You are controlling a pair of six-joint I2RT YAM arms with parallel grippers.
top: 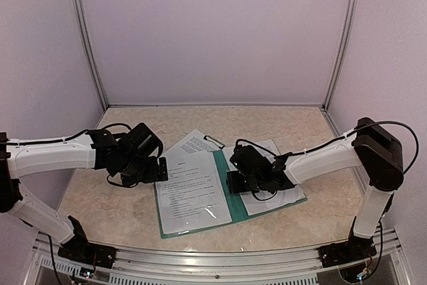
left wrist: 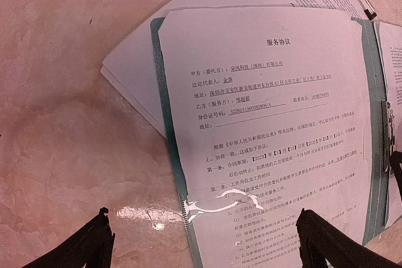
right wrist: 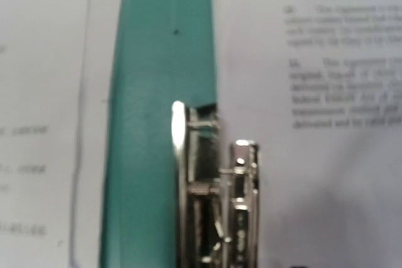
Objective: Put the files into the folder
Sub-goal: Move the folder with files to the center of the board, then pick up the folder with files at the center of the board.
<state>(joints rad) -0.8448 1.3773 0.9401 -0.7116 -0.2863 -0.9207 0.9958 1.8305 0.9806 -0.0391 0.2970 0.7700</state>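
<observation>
The teal folder lies open on the table, its spine running front to back. A printed sheet of the files covers its left half, another lies on the right half, and more sheets stick out behind. My left gripper hovers open over the folder's left edge, its fingertips straddling edge and top sheet. My right gripper sits low over the spine. Its wrist view shows the metal clip on the teal card but no fingers.
The marbled beige table is boxed in by white walls with metal corner posts. An aluminium rail runs along the near edge by the arm bases. A thin silver wire thing rests on the rear sheets.
</observation>
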